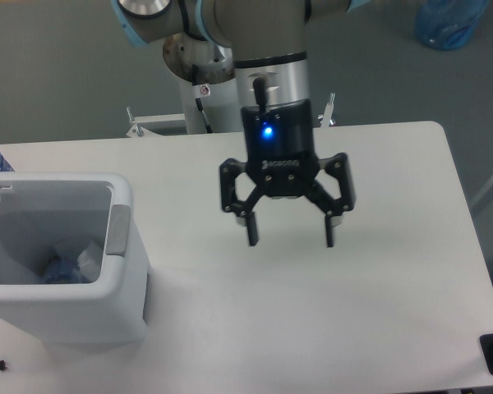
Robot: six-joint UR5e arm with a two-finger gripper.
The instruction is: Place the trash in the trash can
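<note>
1. With both clear pieces lying down inside the trash can (119,231) at the near left of the table (394,271), the job looks all but done.
2. The gripper (289,232) hangs over mid-table, fingers spread wide and carrying nothing.
3. The sensible move now: lift well clear of the bin's rim, nothing dragged or knocked.
4. The trash (68,264) shows as a thin see-through heap with a touch of blue at the bottom.
5. The bin is white, boxy plastic with rounded corners and a grey tab.
</note>
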